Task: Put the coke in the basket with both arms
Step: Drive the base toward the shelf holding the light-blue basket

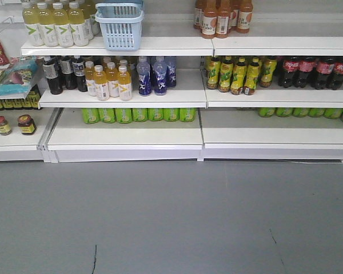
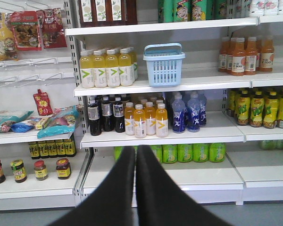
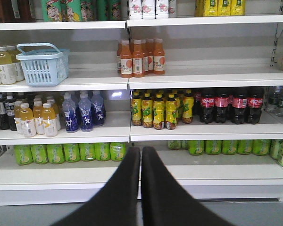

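Left gripper [image 2: 135,150] and right gripper [image 3: 141,150]: jaws pressed together, empty, well back from the shelves. Basket [image 1: 119,27] on upper shelf, beside pale yellow bottles [image 1: 54,24]. All-red coke not visible; only dark cola bottles [image 3: 227,105], mid-shelf. Advise: open jaws before reaching, grasp the basket rim squarely.

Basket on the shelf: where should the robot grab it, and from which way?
Probably the handle of the basket, from the front. It stands up above the rim with a gap beneath; yellow bottles crowd the left side and the shelf wall is behind.
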### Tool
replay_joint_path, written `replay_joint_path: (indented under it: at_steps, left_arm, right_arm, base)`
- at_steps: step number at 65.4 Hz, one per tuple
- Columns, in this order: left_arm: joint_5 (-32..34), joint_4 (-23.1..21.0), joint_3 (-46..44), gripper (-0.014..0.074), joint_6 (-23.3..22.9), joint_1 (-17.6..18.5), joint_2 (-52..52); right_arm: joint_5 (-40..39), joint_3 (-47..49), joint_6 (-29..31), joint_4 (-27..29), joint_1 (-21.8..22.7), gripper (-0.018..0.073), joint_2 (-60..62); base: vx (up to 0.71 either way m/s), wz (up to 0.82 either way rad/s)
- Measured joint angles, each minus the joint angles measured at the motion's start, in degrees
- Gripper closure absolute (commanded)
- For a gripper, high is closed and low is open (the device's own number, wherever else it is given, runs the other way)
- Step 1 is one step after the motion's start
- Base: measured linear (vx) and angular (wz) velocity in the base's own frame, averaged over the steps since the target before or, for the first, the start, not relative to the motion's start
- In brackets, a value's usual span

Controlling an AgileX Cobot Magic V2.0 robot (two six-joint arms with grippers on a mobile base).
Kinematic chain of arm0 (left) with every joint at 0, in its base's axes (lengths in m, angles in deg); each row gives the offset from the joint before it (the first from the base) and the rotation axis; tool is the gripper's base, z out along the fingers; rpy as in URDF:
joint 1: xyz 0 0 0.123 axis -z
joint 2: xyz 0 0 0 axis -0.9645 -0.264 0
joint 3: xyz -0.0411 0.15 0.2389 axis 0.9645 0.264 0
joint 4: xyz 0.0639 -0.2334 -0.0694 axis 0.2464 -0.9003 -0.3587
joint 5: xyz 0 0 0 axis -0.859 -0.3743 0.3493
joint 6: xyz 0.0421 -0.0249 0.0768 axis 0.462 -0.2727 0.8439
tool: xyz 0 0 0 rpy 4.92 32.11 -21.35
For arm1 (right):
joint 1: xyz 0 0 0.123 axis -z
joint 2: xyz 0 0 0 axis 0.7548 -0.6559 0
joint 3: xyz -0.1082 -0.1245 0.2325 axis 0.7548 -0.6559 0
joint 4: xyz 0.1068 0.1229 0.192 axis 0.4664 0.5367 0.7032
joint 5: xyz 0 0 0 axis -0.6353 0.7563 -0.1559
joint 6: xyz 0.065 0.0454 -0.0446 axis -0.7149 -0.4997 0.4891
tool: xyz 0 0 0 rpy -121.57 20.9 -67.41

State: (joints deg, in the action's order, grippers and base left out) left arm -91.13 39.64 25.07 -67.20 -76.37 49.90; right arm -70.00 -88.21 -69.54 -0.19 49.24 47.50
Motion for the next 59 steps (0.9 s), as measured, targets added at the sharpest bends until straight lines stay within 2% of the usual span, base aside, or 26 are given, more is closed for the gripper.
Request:
replay_joint_path:
  at_steps: [59]
  left_arm:
    - [0.00,0.00,0.00,0.0603,0.00,0.00,0.00]
  right_arm:
    - [0.00,0.00,0.00,0.00,0.00,0.0564,0.00]
  base:
    - [0.01,0.00]
